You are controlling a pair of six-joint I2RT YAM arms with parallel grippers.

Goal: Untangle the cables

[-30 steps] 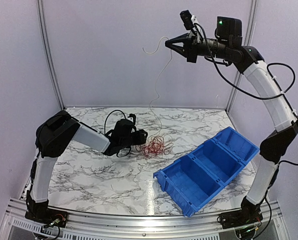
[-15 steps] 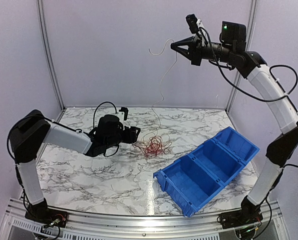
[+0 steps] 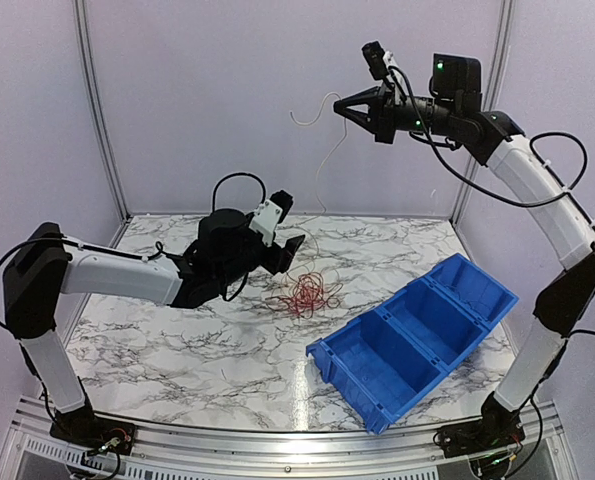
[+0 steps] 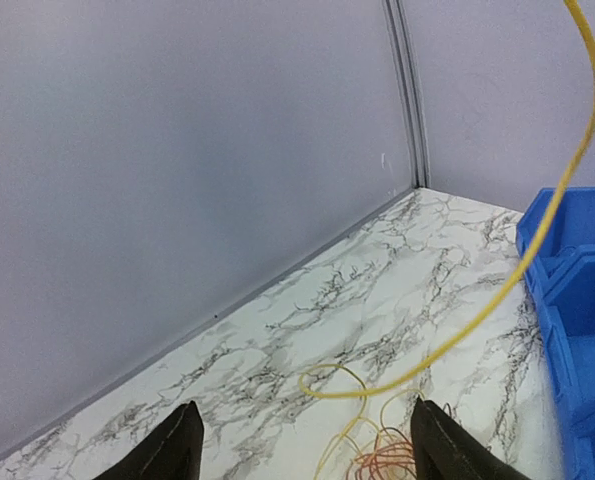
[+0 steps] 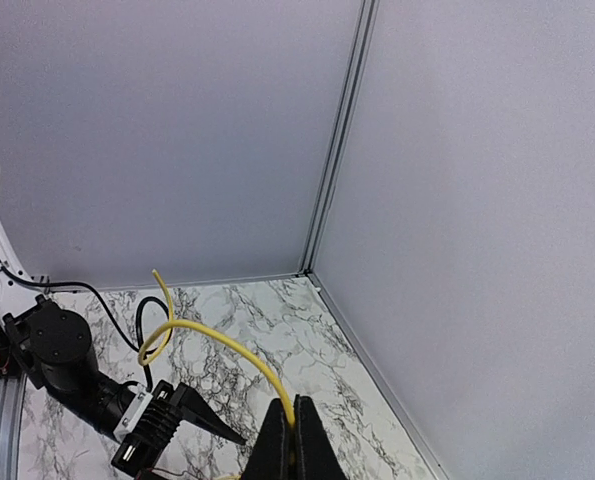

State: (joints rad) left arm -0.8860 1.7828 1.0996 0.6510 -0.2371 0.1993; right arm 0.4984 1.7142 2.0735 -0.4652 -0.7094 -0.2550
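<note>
A tangle of thin red and orange cables (image 3: 305, 292) lies on the marble table, and shows at the bottom of the left wrist view (image 4: 387, 458). One yellow cable (image 3: 322, 160) rises from the pile to my right gripper (image 3: 343, 104), which is held high and shut on it. Its free end curls past the jaws (image 5: 212, 343). My right gripper (image 5: 295, 404) pinches it between closed fingers. My left gripper (image 3: 296, 250) is open and empty, hovering well above and left of the pile. In its wrist view the left gripper (image 4: 305, 404) frames the yellow cable's loop (image 4: 377, 388).
A blue three-compartment bin (image 3: 417, 335) stands on the table right of the pile; its edge shows in the left wrist view (image 4: 577, 300). Grey walls enclose the back and sides. The left arm's thick black cable (image 5: 147, 320) loops over its wrist.
My left arm has lifted, its open gripper now above the pile's left edge. My right gripper stays high with the yellow cable, lowered slightly.
</note>
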